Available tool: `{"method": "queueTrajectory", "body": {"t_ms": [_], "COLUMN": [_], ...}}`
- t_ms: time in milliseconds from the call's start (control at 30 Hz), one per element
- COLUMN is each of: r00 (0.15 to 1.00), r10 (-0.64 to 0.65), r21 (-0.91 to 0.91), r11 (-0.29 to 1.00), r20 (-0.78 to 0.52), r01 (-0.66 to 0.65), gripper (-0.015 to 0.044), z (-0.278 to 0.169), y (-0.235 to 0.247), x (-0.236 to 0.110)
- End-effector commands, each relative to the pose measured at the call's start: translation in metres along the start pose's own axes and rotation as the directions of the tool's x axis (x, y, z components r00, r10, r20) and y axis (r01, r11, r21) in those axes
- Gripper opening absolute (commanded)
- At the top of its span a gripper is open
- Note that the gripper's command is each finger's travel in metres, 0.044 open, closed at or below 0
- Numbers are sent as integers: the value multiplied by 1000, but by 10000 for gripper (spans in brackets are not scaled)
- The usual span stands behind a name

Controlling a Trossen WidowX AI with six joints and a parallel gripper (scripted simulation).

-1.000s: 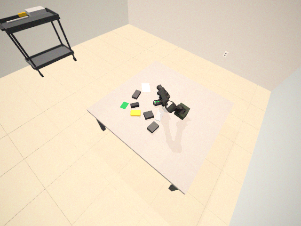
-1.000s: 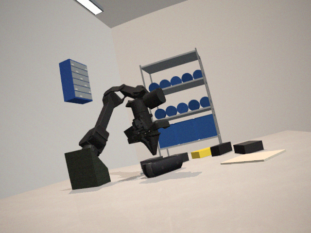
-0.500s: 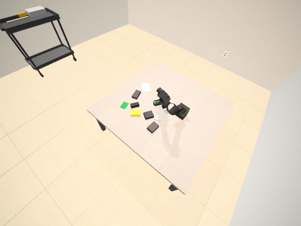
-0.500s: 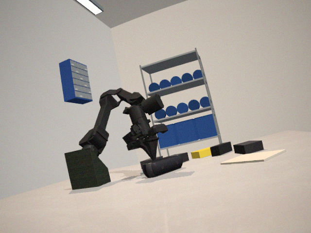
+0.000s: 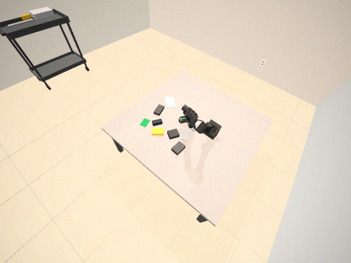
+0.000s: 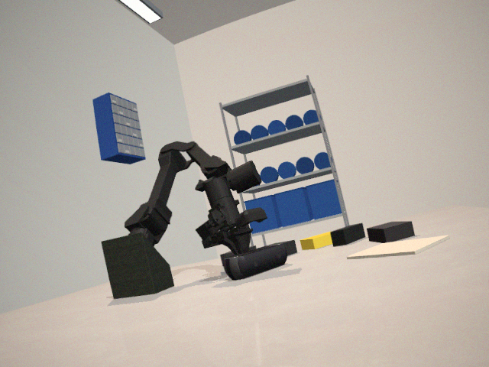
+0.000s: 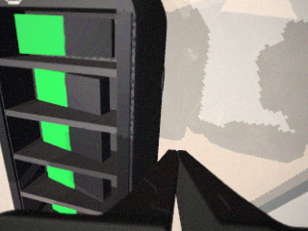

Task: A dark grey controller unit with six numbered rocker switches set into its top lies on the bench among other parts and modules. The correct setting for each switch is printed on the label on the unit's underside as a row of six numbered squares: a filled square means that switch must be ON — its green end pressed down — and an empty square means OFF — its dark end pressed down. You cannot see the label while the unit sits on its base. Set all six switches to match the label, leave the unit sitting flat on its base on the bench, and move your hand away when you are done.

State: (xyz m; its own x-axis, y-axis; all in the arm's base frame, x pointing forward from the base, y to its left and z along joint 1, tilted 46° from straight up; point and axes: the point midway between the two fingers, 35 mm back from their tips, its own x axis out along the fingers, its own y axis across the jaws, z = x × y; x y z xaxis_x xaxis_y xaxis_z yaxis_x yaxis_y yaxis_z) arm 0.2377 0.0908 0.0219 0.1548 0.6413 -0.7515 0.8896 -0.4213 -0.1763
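We see a pale tabletop (image 5: 232, 158) with a yellow block (image 5: 157, 131), green card (image 5: 145, 122), white sheet (image 5: 170, 101) and dark blocks (image 5: 159, 109), a cart (image 5: 74, 42) on the tiled floor (image 5: 56, 181), a shelf rack (image 6: 328, 157), a blue drawer cabinet (image 6: 105, 126).
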Motion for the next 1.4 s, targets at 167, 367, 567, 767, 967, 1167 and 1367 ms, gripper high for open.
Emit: {"method": "queueTrajectory", "body": {"t_ms": [167, 367, 567, 767, 967, 1167, 1367], "r00": [1000, 1000, 1000, 1000, 1000, 1000, 1000], "r10": [-4, -4, -4, -4, -4, -3, -3], "r21": [9, 9, 9, 9, 9, 8, 8], "r11": [1000, 1000, 1000, 1000, 1000, 1000, 1000], "r20": [5, 5, 5, 5, 5, 5, 5], "r01": [4, 4, 4, 4, 4, 3, 3], "gripper": [0, 0, 0, 0, 0, 0, 0], "z": [3, 3, 3, 3, 2, 2, 2], "y": [-4, -3, -1, 2, 5, 12, 19], "x": [9, 10, 10, 11, 11, 12, 14]}}
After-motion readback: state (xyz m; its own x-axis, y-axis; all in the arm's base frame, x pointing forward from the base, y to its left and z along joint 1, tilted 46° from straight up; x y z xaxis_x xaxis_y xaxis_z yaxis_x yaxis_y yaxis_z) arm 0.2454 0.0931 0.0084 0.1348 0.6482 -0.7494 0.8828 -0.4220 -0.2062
